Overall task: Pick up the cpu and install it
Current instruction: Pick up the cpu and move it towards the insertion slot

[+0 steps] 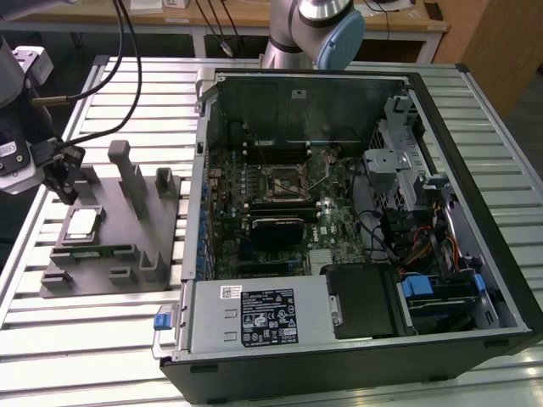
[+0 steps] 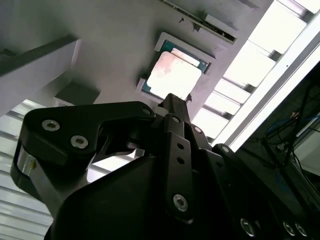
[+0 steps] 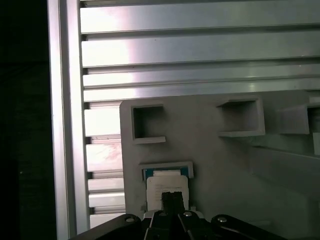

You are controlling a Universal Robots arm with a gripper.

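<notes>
The cpu (image 1: 82,223) lies flat in a square recess of the grey holder block (image 1: 127,254), on the exterior view's left. Its pale silvery top also shows in the second wrist view (image 2: 175,77) and the first wrist view (image 3: 167,186). My gripper (image 1: 64,188) hangs just above the cpu's far-left side, not touching it. Its two dark fingers are pressed together with nothing between them, as seen in both wrist views (image 2: 172,102) (image 3: 172,199). The black metal-framed socket (image 1: 282,180) sits on the motherboard inside the open computer case (image 1: 475,212).
The holder block has upright posts (image 1: 127,174) close to the exterior view's right of my gripper. The case wall (image 1: 197,195) rises beside the block. Everything rests on a ribbed aluminium table (image 1: 93,339). Cables and drive bays fill the case's right side.
</notes>
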